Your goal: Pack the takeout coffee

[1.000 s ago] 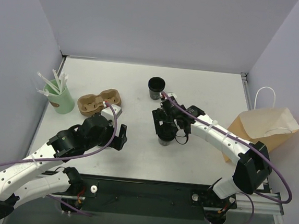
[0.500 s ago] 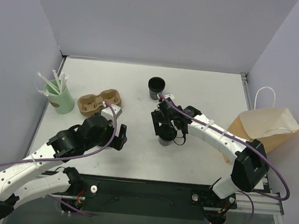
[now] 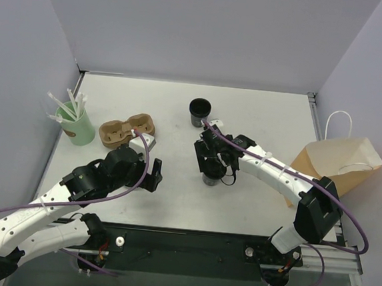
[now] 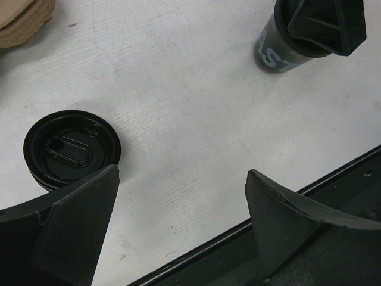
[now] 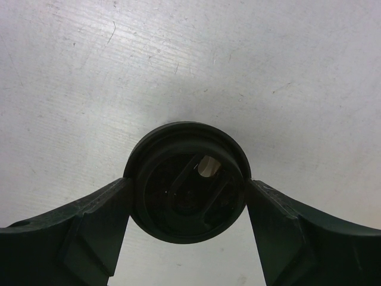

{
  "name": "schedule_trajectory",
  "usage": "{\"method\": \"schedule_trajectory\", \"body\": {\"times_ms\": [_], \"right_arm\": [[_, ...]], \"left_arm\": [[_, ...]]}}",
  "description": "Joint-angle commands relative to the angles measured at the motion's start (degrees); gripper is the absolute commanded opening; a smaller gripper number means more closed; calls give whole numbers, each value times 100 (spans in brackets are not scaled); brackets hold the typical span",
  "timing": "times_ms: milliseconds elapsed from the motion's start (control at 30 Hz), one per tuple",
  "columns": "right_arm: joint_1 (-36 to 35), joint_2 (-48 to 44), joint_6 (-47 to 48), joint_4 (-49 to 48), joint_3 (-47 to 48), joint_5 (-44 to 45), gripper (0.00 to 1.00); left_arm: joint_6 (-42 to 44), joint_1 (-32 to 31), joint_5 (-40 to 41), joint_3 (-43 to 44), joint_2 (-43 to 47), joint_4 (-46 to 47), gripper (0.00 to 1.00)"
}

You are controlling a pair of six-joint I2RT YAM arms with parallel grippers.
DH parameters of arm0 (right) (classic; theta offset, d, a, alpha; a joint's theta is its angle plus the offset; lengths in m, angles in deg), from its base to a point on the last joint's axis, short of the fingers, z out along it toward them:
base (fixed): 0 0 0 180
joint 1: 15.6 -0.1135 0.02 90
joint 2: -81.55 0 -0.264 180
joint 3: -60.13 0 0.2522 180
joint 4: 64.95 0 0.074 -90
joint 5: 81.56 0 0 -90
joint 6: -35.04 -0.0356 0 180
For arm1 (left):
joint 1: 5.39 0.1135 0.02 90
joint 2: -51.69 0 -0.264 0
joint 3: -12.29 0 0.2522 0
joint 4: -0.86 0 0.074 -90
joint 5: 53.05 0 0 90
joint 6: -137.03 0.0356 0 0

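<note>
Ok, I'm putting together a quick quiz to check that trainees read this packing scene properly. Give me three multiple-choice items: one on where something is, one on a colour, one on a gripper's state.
1. Where is the small black lidded takeout cup?
A. Tipped over at the back wall
B. Upright between the fingers of the right gripper
C. Stacked on another cup

2. What colour is the tall cup holding the white straws?
A. Red
B. Black
C. Mint green

3. The left gripper is:
A. Open and empty
B. Shut on a lid
C. Shut on a straw

Answers: 1 B, since the right wrist view shows a finger on each side of its lid. 2 C, since it shows pale green in the top view. 3 A, since its fingers stand wide apart with nothing between them.
</note>
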Motion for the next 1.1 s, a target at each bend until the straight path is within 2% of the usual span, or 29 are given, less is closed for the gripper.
{"method": "schedule_trajectory", "body": {"times_ms": [0,367,667,900,1067], "right_arm": [[-108,-29,-38,332,206,229,79],[-117,138,-108,306,136,141,80],[23,94,-21,209,127,246,65],[1322,269,532,113,513,123,63],[2218,796,726,95,1268,-219,63]], "left_arm": [[78,-16,74,143,64,29,97],[69,-16,74,134,117,20,97],[60,-16,83,117,170,20,97],[69,-43,92,116,258,29,97],[60,-52,65,108,302,55,97]]}}
